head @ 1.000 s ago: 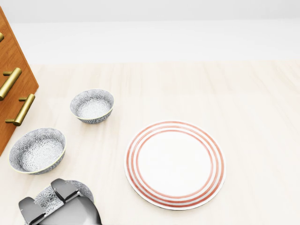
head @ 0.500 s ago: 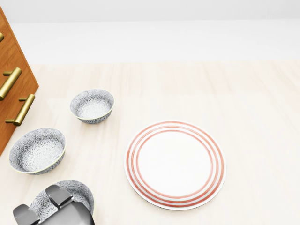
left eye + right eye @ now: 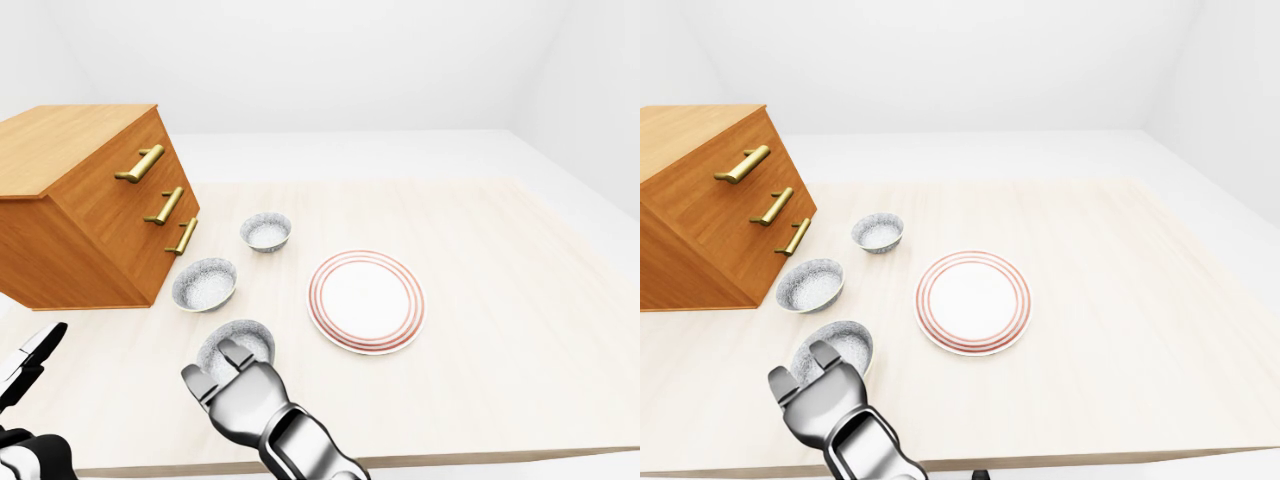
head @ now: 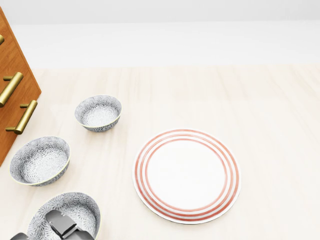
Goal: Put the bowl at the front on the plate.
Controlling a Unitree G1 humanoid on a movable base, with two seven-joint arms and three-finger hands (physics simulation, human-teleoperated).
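The front bowl [image 4: 80, 206], grey with a floral pattern, sits at the bottom left of the head view, left of the white plate with red rings [image 4: 186, 175]. My right hand [image 4: 59, 226] reaches in from the bottom edge. Its dark grey fingers [image 3: 236, 355] are spread open over the bowl's near rim and part of its inside, not closed round it. The plate holds nothing. My left hand [image 3: 32, 358] shows only at the far left edge of the left-eye view, away from the bowls, fingers extended.
Two more patterned bowls, a middle one [image 4: 40, 160] and a far one [image 4: 98, 113], line up above the front bowl. A wooden drawer cabinet [image 3: 90, 200] with brass handles stands left of them. The table's near edge [image 3: 480, 458] runs just below my hand.
In the head view my right hand has slid down toward the bottom edge, uncovering more of the front bowl. Bowls and plate have not moved.
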